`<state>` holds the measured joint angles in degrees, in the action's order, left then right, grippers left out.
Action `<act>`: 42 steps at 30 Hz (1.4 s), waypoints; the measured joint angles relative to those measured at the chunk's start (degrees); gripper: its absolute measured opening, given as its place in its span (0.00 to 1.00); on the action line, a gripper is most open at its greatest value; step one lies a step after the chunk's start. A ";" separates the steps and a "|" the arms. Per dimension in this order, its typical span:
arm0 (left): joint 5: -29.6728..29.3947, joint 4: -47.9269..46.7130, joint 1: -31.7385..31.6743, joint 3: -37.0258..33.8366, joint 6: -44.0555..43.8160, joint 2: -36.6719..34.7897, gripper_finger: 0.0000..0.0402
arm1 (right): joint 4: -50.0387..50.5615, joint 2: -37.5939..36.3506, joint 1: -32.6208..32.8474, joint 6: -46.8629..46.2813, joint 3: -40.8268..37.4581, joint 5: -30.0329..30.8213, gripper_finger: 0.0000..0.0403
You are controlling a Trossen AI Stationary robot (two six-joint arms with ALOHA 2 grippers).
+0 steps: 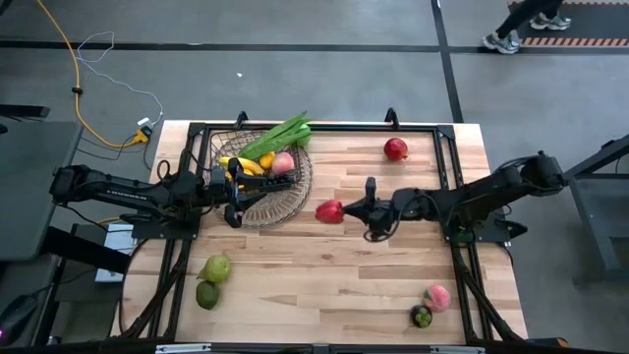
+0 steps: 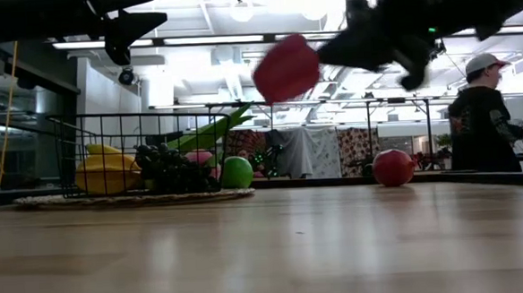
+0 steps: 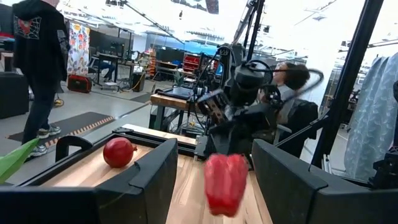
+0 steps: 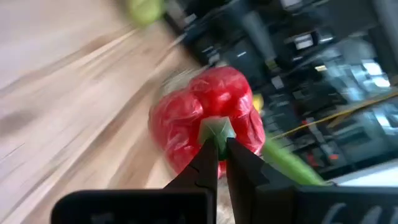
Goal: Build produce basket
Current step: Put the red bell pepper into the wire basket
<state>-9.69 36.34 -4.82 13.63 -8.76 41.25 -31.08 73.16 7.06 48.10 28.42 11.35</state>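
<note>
Left arm: stretched in from the table's left edge, over the near side of the basket.
Left gripper: above the basket's rim, fingers parted, nothing between them.
Green pair: two green fruits touching, on the wood well in front of the basket, toward the table's left front.
Basket: dark wire mesh, on the table's left rear part, resting on a round woven mat.
Basket contents: yellow pieces, a pink fruit and long green stalks leaning out over the far rim; in the low view also dark grapes, with a green ball just outside the wire on the right.
Red pepper: lifted off the table, just right of the basket's rim, held by its green stem.
Right gripper: near mid-table, fingertips pinched together on the red pepper's stem.
Right arm: reaching in from the right edge.
Red fruit: alone on the wood near the far edge.
Pink fruit and dark piece: touching, at the right front corner.
Person: standing beyond the table on the right.
</note>
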 joint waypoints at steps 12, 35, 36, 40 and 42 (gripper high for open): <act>-0.07 0.00 -0.02 0.00 -0.02 0.00 0.49 | -36.40 22.86 -8.60 -12.95 6.75 -1.58 0.01; 0.02 0.45 0.00 -0.02 0.83 0.00 0.49 | -3.65 33.12 -14.54 -39.50 32.66 2.67 0.04; 0.02 0.46 -0.01 -0.02 0.83 0.00 0.49 | -3.70 33.12 -14.54 -40.38 32.68 2.08 0.04; 0.02 0.47 0.00 -0.02 0.83 0.00 0.49 | -2.78 33.12 -14.54 -42.53 32.68 1.69 0.04; 0.02 0.48 -0.01 -0.02 0.83 0.00 0.49 | -2.52 33.12 -14.57 -43.30 32.68 1.67 0.04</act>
<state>-9.67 36.82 -4.84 13.61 -7.92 41.25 -33.60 106.28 -7.51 4.80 61.10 13.02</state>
